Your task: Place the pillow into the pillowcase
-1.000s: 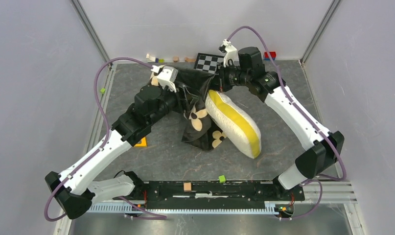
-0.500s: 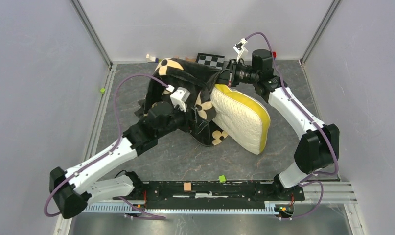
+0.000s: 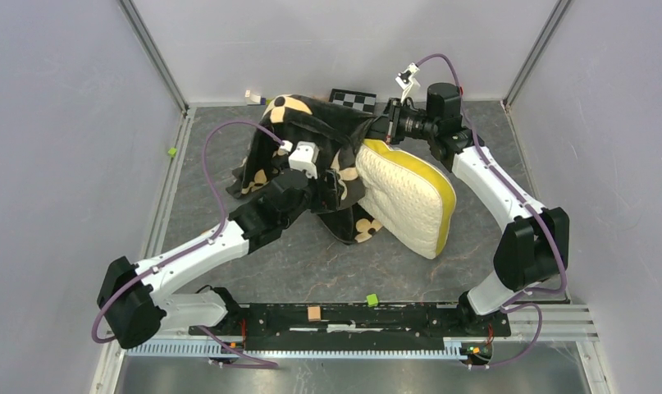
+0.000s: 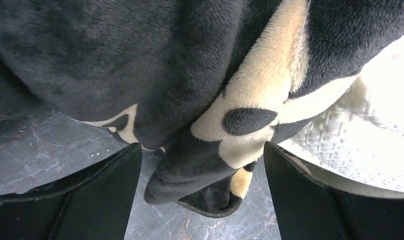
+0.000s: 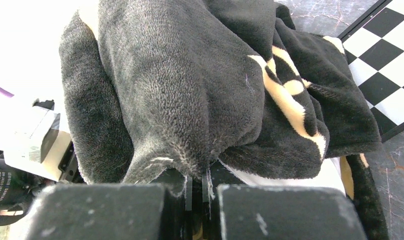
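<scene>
- Black plush hangs between the fingers of the left tool (image 4: 200, 150). Its jaws stand wide apart, and a dangling fold of the pillowcase (image 4: 139, 65) sits in the gap, clamped by neither finger.
- The right tool (image 5: 199, 187) is closed tight on an edge of the pillowcase, pinching it between its fingers and holding it up off the desk (image 3: 311, 263) at the far side.
- From that grip the pillowcase drapes leftward in a bunched mound behind the left wrist. Tan flower prints show on its top and along its near hem.
- The pillow (image 3: 405, 201) hangs from the right tool just right of the pillowcase and touches it. Its far-left corner is tucked under the black fabric, while most of its quilted cream face and yellow side band lies outside.
- A black-and-white checkered board (image 3: 352, 100) lies at the far edge of the desk, behind the pillowcase.
- A small green block (image 3: 372, 300) sits near the arm bases, well apart from the pillow.
</scene>
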{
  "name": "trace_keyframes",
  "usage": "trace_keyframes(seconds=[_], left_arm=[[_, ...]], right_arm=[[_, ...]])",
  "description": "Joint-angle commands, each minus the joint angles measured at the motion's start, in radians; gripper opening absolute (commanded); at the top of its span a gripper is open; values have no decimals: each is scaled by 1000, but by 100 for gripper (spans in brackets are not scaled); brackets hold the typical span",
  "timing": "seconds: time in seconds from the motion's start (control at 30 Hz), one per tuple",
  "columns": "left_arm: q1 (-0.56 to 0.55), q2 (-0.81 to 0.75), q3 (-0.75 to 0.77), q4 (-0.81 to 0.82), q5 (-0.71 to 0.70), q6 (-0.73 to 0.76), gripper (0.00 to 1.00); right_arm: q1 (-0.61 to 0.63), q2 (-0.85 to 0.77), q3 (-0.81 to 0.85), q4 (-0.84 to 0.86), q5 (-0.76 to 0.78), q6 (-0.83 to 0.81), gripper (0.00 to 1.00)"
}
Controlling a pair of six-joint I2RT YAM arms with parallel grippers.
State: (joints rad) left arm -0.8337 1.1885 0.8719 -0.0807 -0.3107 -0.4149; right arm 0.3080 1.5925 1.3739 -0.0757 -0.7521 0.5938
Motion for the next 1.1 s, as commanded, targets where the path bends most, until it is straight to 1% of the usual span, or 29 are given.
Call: trace_keyframes(seconds=[0.0,0.07,0.1,0.17,0.27,0.37,0.4,0.43,0.47,0.57,0.6,0.63,0.7,0.8,0.9,0.97,1.07], left_arm=[[-2,-12,-14,23,-70,32,96],[-2,27,-9,57,-16,29,94],[-2,44,-1,69,30,27,92],[-3,64,20,77,139,22,82],[-9,66,56,104,274,2,62],[-45,49,118,87,399,15,32],[-63,49,168,62,435,26,23],[-95,56,221,34,480,41,16],[-127,67,296,10,513,61,13],[-240,133,507,-88,559,137,8],[-254,154,566,-108,568,143,7],[-255,174,600,-111,578,138,6],[-244,194,636,-127,520,139,3],[-198,231,730,-190,515,125,3],[-184,262,848,-270,522,147,3],[-183,294,959,-327,537,157,2],[-184,372,1185,-445,576,174,3]], right_arm=[[-21,10,4,78,40,-33,0],[-21,12,8,78,43,-35,0],[-21,14,11,59,46,-36,0],[-24,17,18,38,57,-45,0],[-33,27,33,9,82,-66,0],[-37,33,31,-19,136,-89,0],[-37,30,24,-27,157,-99,0],[-37,27,9,-25,175,-101,0],[-37,23,-3,-25,193,-105,0],[-37,11,-54,2,238,-92,0],[-36,9,-69,9,250,-88,0],[-35,7,-77,16,256,-83,1],[-35,9,-85,21,265,-76,0],[-36,17,-83,14,287,-74,0],[-28,39,-59,11,290,-55,0],[-10,47,-42,16,308,-32,0],[17,67,-27,61,289,24,0]])
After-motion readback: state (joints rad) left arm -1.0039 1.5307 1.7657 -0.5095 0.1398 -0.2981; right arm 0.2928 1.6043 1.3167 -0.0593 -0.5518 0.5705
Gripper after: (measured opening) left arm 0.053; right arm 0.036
